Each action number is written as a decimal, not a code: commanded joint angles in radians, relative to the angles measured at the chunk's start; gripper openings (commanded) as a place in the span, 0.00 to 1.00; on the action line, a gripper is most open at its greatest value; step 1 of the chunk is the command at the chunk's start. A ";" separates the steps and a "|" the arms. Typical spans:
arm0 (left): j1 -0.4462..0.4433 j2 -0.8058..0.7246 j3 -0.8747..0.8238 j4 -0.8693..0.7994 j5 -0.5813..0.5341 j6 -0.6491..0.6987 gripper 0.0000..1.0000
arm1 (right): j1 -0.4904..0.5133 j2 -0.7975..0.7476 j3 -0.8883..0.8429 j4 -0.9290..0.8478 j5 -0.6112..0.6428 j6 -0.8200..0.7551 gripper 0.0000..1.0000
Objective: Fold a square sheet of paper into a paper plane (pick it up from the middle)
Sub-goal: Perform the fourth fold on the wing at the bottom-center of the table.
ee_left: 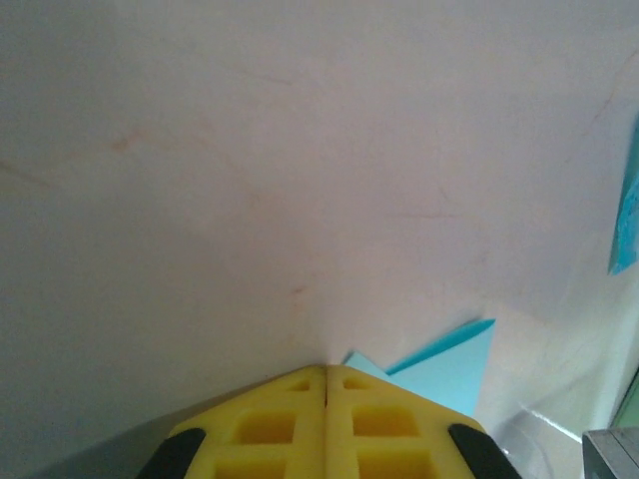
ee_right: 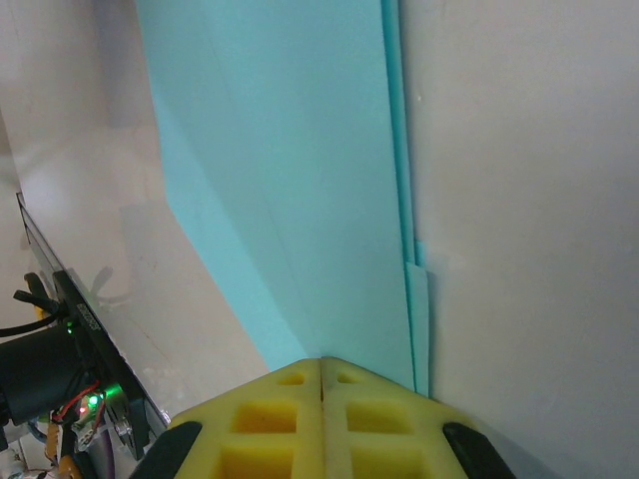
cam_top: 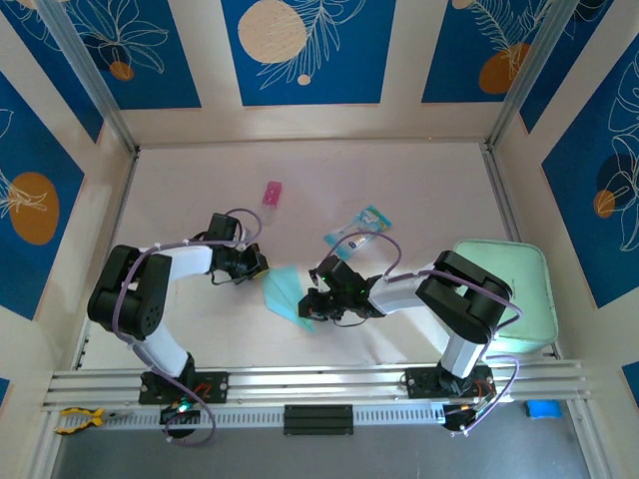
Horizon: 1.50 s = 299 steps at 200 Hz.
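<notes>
Closed tight, the right gripper (ee_right: 321, 363) sets its yellow tips on the near end of the square sheet of paper (ee_right: 290, 180). Whether it pinches or only presses cannot be told. The sheet lies flat on the table (cam_top: 419, 180) between the arms, folded into a tapering wedge with layered edges along one side. The left gripper (ee_left: 325, 371), also shut and empty, sits just beside a paper corner. Early folds look done; wings and final creases seem left. Bare tabletop lies beyond, with the printed packet (cam_top: 361, 226) and mint tray (cam_top: 509, 289) apart to the right.

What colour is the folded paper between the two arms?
Plain light blue; the folded paper shows best in the right wrist view.
</notes>
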 commanded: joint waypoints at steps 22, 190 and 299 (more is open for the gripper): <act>0.032 0.018 0.035 -0.041 -0.122 0.037 0.04 | 0.003 0.006 -0.057 -0.181 -0.023 -0.025 0.00; -0.325 -0.225 -0.132 0.133 -0.033 -0.122 0.09 | -0.001 -0.009 -0.047 -0.195 -0.011 -0.027 0.01; -0.322 -0.035 -0.205 0.168 -0.101 -0.142 0.02 | 0.015 -0.103 -0.090 -0.188 -0.048 -0.048 0.01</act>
